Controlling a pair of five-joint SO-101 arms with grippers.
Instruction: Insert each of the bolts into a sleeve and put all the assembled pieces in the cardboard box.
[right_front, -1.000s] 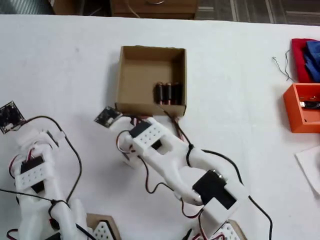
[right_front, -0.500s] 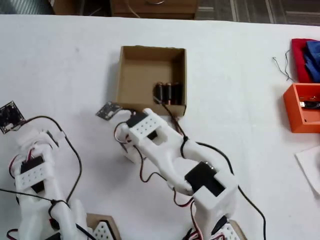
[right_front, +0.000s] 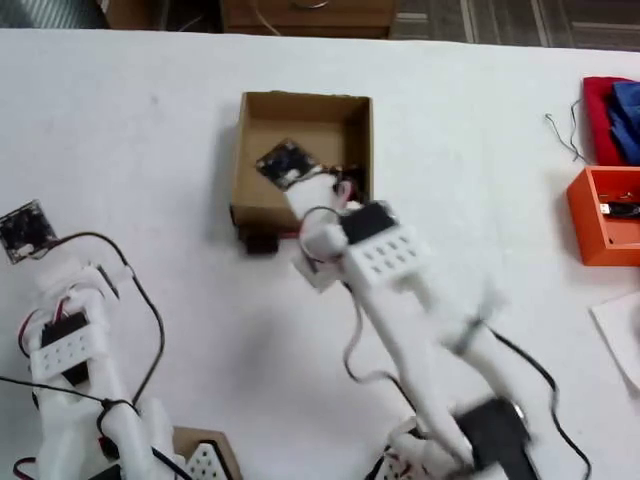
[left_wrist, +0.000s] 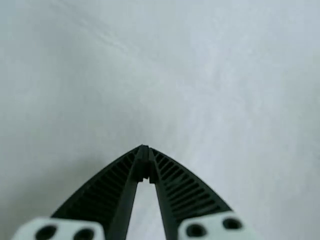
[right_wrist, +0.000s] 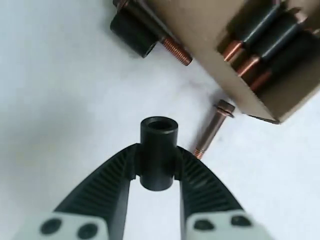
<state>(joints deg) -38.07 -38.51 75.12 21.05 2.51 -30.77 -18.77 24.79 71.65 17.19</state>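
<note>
Black sleeve (right_wrist: 159, 135) clamped upright in the right gripper (right_wrist: 157, 152), fingers clenched on both sides of it, just off the near wall of the cardboard box (right_wrist: 200, 20). Loose copper bolt (right_wrist: 214, 129) flat on the white table (right_wrist: 60, 100), right by the box's corner, near the sleeve but not touching it. One assembled piece (right_wrist: 135, 27) outside the box too, just beside that same wall, threaded end sticking out. Few more assembled pieces (right_wrist: 265, 32) inside the box, packed side by side along one wall. Left gripper (left_wrist: 143, 155) well away from the box, over bare table, fingers pinched together on nothing. Orange bin (right_front: 603, 215) and red cloth (right_front: 600, 110) way off to one side of the box.
</note>
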